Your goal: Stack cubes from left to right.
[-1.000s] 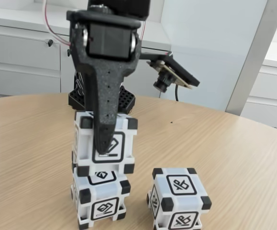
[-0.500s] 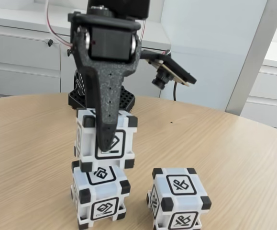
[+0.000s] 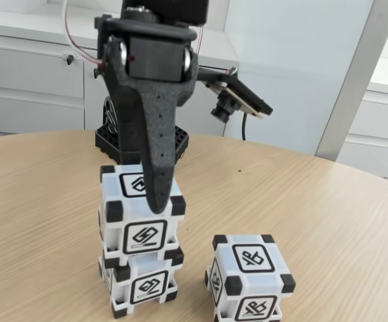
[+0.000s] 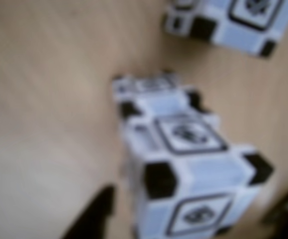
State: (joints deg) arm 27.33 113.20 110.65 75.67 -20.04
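in the fixed view we see the gripper (image 3: 159,201) hanging over the two stacked cubes, its dark front finger (image 3: 155,154) pointing straight down, with the tip in front of the near top edge of the upper cube (image 3: 142,220). the second finger is hidden behind the first, so we cannot tell how far the jaws are open or if they press the cube. the upper cube sits upright on the lower cube (image 3: 145,283), turned slightly against it, at the near left part of the wooden table (image 3: 314,201). the third cube (image 3: 249,276) stands alone on the table just right of the stack, apart from it, with its bottom cut off by the picture edge. in the wrist view, which is blurred, we see the stack (image 4: 193,169) from above, with dark finger tips at the bottom edge, one on each side and apart from it
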